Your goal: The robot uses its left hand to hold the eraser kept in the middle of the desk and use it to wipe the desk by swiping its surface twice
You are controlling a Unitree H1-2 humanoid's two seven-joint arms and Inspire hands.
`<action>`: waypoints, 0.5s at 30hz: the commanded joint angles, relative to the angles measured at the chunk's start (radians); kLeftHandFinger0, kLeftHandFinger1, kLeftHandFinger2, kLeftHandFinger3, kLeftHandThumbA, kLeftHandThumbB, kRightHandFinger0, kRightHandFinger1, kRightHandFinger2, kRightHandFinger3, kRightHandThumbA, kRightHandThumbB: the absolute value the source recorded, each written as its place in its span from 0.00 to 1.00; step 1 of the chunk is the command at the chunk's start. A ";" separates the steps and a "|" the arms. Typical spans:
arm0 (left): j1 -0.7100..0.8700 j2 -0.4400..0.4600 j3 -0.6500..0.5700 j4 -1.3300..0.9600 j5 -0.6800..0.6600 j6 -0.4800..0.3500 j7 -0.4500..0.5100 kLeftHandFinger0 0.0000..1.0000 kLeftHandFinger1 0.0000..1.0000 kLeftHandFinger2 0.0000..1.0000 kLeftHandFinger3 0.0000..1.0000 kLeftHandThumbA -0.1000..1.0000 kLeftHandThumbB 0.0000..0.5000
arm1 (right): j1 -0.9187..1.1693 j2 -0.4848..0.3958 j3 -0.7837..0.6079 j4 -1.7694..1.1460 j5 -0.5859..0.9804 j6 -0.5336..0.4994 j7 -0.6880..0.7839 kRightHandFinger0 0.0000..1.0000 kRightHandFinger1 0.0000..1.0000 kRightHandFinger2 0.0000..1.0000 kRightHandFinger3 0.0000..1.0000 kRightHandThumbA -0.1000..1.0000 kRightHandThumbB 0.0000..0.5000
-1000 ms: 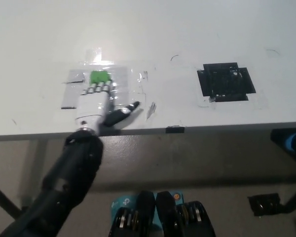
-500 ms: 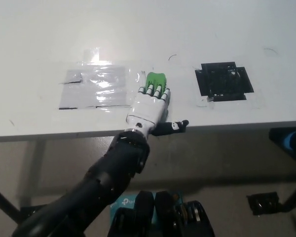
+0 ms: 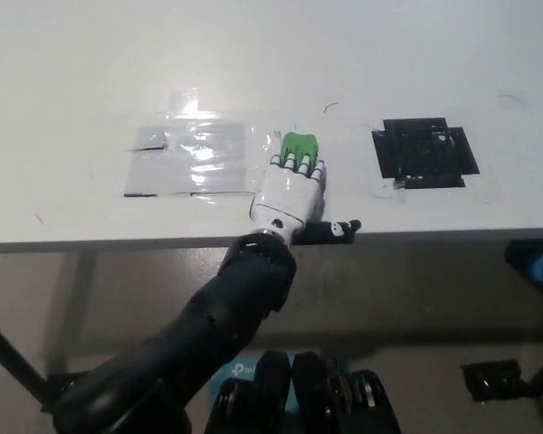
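Note:
A green eraser (image 3: 300, 144) lies flat on the white desk (image 3: 253, 63), near the middle of its front half. My white left hand (image 3: 291, 187) rests palm-down on the desk with its fingers curled over the eraser's near end, pressing it down. Its dark thumb sticks out to the right along the desk's front edge. The black forearm runs down to the lower left. My right hand is not in the picture.
A shiny taped grey patch (image 3: 190, 161) lies left of the hand. A black taped square (image 3: 425, 152) sits to the right. The desk's front edge (image 3: 118, 242) runs across just below the hand, with floor beneath.
The left hand has slid the eraser rightwards from the grey patch to the desk's middle. Since half a second ago it has barely moved; the camera has shifted slightly.

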 commanded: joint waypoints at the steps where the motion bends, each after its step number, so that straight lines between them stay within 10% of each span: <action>1: 0.092 -0.158 -0.059 0.117 -0.008 -0.050 -0.246 1.00 1.00 1.00 1.00 1.00 0.88 | -0.044 -0.006 0.005 -0.040 0.001 -0.036 -0.006 1.00 1.00 1.00 1.00 1.00 0.00; 15: 0.104 -0.242 0.049 0.133 -0.104 -0.103 -0.209 1.00 1.00 1.00 1.00 1.00 0.83 | -0.057 -0.006 0.002 -0.032 -0.022 -0.035 -0.029 1.00 1.00 1.00 1.00 1.00 0.00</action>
